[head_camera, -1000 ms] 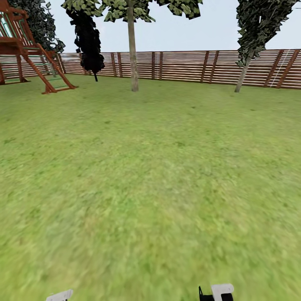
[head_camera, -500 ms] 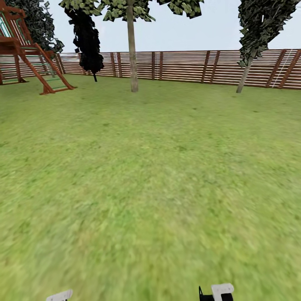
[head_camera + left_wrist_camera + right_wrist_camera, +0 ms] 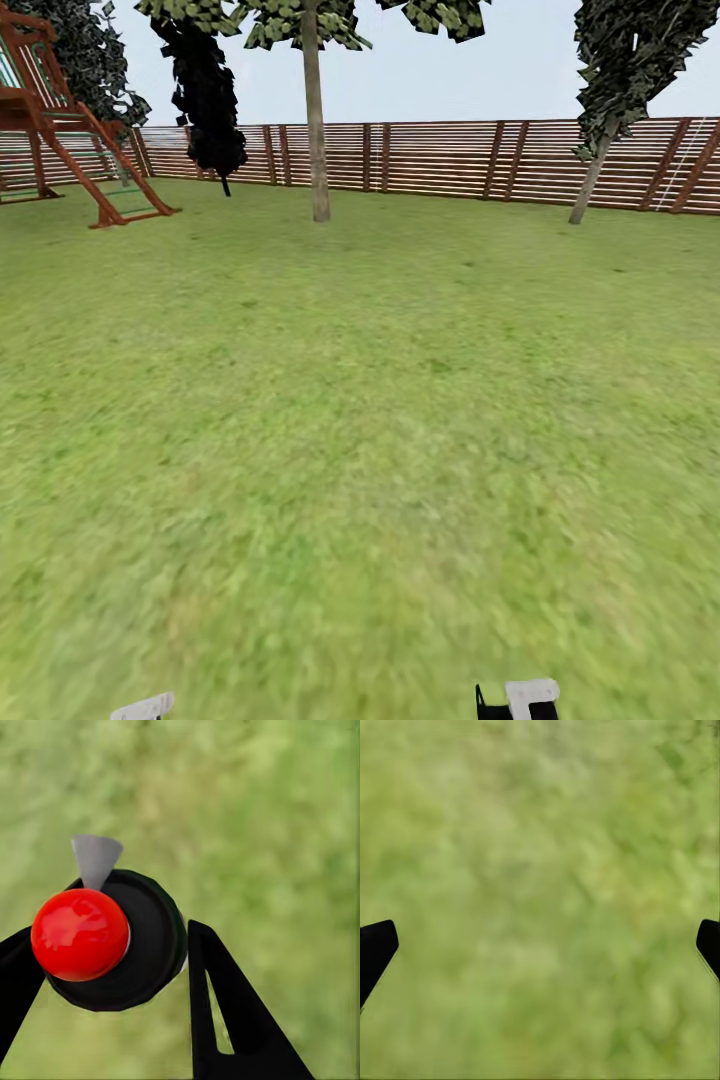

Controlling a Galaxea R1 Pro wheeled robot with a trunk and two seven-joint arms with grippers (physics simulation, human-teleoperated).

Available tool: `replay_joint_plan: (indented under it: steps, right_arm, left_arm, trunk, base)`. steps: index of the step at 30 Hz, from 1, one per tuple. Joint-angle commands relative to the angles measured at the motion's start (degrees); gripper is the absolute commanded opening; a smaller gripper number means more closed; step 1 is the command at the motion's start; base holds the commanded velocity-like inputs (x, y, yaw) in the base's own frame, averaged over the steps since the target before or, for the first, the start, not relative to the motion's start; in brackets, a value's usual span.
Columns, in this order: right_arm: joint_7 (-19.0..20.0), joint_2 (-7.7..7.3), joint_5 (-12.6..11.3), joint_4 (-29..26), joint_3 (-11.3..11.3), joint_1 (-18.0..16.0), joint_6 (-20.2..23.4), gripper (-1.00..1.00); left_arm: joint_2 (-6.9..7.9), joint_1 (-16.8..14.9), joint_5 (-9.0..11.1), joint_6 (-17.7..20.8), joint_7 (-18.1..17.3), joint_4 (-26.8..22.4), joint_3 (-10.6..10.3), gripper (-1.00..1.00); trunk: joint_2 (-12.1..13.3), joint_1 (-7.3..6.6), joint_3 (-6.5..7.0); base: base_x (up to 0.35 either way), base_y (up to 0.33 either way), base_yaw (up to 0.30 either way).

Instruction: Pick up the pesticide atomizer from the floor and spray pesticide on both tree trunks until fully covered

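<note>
Left gripper (image 3: 105, 967): black fingers clamped on dark green-black pesticide atomizer (image 3: 112, 941) with red round top, grey nozzle forward; carried ready for spraying, over lawn.
Right gripper (image 3: 540, 945): fingers spread wide, nothing between; grass below.
Green lawn (image 3: 360, 430): open stretch ahead.
Pale grey-brown tree trunk (image 3: 317, 130): far, near reddish-brown slat fence (image 3: 450, 158); second leaning trunk (image 3: 590, 180) at fence, right. Transit judged under way.

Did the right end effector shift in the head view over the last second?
No. The right end effector sits in the same spot at the picture's bottom edge; the fence and trees drifted because the camera moved.
</note>
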Motion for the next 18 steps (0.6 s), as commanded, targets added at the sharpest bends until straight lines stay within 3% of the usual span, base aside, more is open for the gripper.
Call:
replay_joint_plan:
  steps: [1,18]
  right_arm:
    - [-0.17,0.00,-0.44,-0.01,0.51,-0.04,-0.11,1.00]
    - [-0.17,0.00,-0.44,-0.01,0.51,-0.02,-0.11,1.00]
  left_arm:
    - [0.02,-0.01,0.43,-0.18,0.10,0.02,-0.48,-1.00]
    - [0.02,-0.02,0.43,-0.18,0.11,0.02,-0.48,-1.00]
  trunk:
    - [-0.01,0.03,-0.05]
    - [-0.01,0.03,-0.05]
  base:
    - [0.339,0.000,0.000]
    - [0.339,0.000,0.000]
